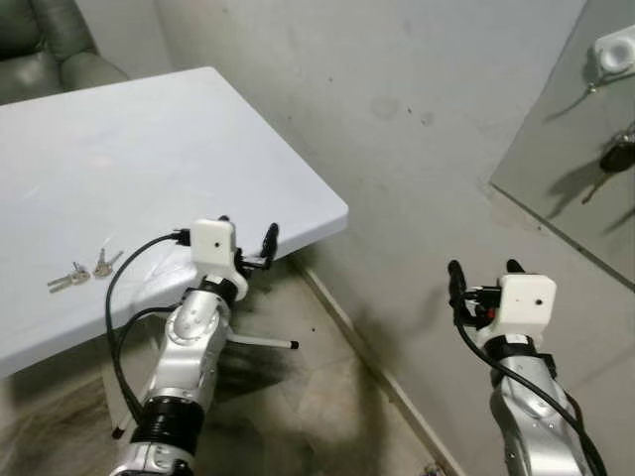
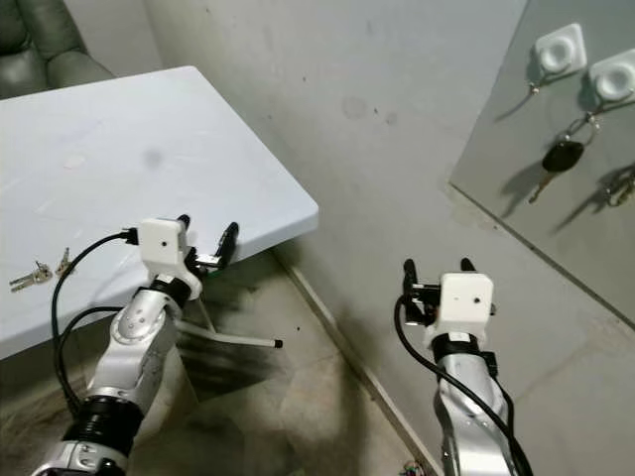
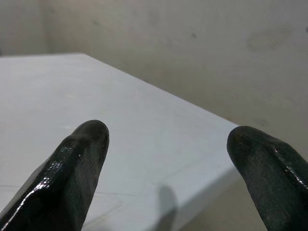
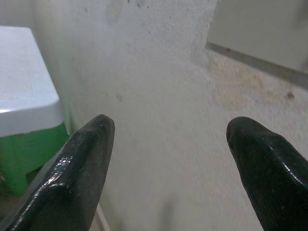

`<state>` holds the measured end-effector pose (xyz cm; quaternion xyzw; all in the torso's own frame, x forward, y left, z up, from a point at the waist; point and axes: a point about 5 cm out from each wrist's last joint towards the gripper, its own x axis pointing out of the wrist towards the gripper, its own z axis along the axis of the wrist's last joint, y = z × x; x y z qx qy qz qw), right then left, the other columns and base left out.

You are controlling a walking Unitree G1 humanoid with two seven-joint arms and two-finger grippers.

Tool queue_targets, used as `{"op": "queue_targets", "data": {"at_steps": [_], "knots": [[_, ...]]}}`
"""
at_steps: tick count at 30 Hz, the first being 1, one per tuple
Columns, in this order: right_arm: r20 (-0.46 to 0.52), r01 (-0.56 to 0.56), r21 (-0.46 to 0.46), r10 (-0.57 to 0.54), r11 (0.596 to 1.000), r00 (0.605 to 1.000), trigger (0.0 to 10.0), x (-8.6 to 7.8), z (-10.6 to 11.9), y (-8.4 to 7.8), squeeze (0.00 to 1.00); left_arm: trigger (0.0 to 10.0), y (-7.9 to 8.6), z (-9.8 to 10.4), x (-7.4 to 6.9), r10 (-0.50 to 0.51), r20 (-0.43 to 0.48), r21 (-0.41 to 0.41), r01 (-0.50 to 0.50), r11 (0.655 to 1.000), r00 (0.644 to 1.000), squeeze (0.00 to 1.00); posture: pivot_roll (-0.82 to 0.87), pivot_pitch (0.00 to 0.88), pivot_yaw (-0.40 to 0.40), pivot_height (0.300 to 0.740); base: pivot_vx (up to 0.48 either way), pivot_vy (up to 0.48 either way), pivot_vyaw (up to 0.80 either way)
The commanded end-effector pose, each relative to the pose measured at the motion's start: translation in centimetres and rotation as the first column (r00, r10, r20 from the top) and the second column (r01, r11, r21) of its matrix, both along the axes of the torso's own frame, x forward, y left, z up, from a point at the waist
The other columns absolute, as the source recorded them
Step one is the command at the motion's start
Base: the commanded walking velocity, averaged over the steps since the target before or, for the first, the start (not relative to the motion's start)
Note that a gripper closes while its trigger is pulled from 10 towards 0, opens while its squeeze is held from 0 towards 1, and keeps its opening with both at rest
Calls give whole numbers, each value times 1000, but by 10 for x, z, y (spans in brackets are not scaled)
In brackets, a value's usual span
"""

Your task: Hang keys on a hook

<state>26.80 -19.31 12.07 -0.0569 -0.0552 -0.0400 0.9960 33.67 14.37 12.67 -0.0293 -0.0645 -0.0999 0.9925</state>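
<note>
We have not yet picked anything up. The keys (image 1: 81,272) lie flat on the white table (image 1: 149,149), at the left edge of the left eye view, a small bunch with its blades splayed, close to the table's near edge. Our left gripper (image 1: 248,243) hovers at the centre of that frame, over the table's near corner and to the right of the keys, its two fingers spread apart with nothing between them; the left wrist view looks past the fingertips (image 3: 89,139) across bare tabletop. Our right gripper (image 2: 435,268) is raised at the lower right of the right eye view, facing the wall, fingers also parted and empty.

The hooks are in the upper right of the right eye view: two white pads on a grey wall panel (image 2: 556,198). The nearer one, the free hook (image 2: 559,50), looks unoccupied as far as we can tell; the other hook (image 2: 612,75) carries a dark car key (image 2: 563,155).

As we judge it, the step in hand is the reach for the keys. We should swing the left gripper leftward and lower it, then close on the ring, not the flat blades, since thin metal lying flush with the table will likely slip. A grip that leaves the ring's loop exposed will make the later hanging easier.
</note>
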Motion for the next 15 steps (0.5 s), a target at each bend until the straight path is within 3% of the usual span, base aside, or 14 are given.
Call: {"op": "queue_targets", "data": {"at_steps": [1, 15], "knots": [[-4, 7, 1, -7, 1000, 1000, 10000, 0, 0, -4, 0, 10000, -2, -2, -1, -2, -3, 1, 2, 1000, 1000, 0, 17, 69, -28, 740, 0, 0, 800], [0, 16, 1, -16, 1000, 1000, 10000, 1, 1, -7, 0, 10000, -2, 1, 2, 2, 2, -2, -2, 1000, 1000, 0, 14, 71, -30, 740, 0, 0, 800]]}}
